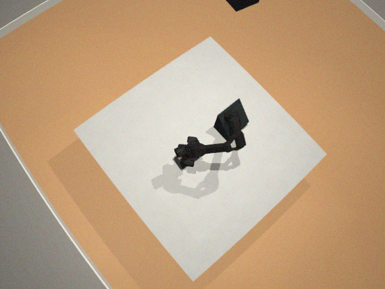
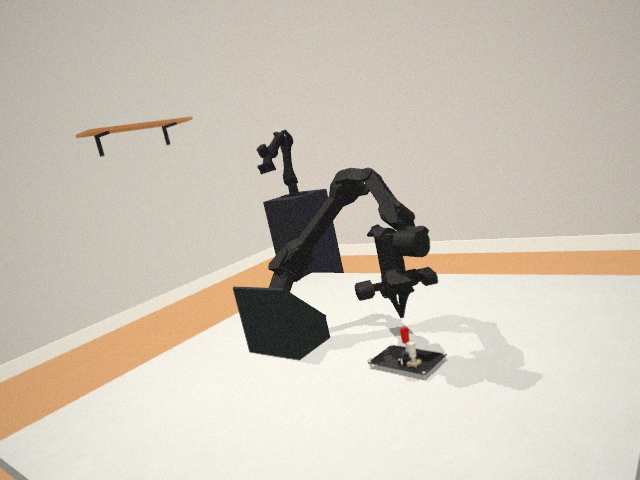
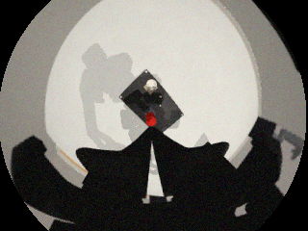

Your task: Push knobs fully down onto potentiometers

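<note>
The dark circuit board (image 2: 385, 365) (image 3: 168, 115) (image 1: 178, 162) stands low on the table. A red knob (image 2: 404, 334) (image 3: 151, 119) stands high on its shaft, above the board. A white knob (image 2: 410, 350) (image 3: 151, 85) stands upright over a tan potentiometer (image 2: 414, 363), nearer the exterior camera. How far each knob is down its shaft is too small to tell. My gripper (image 2: 402, 316) (image 3: 151, 130) is shut and empty, pointing down. Its tips are a little above the red knob, with a gap between them in the exterior view. In the top view the arm hides most of the board.
My arm's dark base block (image 2: 281, 322) (image 1: 231, 119) stands on the white table top (image 2: 206, 413) (image 1: 192, 242), behind and to the side of the board. A second arm on a tall dark block (image 2: 297, 222) stands farther back. A wooden shelf (image 2: 134, 127) is on the wall.
</note>
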`<state>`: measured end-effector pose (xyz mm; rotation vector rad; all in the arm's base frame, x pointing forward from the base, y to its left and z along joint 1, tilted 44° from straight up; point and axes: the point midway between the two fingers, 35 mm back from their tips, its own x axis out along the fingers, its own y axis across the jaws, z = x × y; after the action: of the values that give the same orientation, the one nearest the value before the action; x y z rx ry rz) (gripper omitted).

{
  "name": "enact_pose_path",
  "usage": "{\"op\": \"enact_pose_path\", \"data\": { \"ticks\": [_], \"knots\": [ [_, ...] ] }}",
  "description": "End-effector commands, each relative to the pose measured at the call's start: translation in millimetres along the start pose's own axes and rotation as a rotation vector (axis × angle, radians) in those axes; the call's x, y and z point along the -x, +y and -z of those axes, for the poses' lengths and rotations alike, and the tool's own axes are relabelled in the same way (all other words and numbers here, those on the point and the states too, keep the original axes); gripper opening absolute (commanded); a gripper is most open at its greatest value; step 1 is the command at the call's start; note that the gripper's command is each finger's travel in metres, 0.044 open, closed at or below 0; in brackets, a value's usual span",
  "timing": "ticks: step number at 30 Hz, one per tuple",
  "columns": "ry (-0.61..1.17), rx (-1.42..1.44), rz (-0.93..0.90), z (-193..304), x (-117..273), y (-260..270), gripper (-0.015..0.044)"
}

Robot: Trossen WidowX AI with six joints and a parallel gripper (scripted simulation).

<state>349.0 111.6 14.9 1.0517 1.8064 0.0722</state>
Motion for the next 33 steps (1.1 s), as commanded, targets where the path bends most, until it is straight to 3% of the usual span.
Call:
{"op": "enact_pose_path", "data": {
  "ticks": [1,33],
  "knots": [
    [0.005,-0.010,0.000,-0.7,-3.9,-1.2,0.0000],
    [0.006,-0.010,-0.001,-0.4,-24.6,-1.1,0.0000]
  ]
}}
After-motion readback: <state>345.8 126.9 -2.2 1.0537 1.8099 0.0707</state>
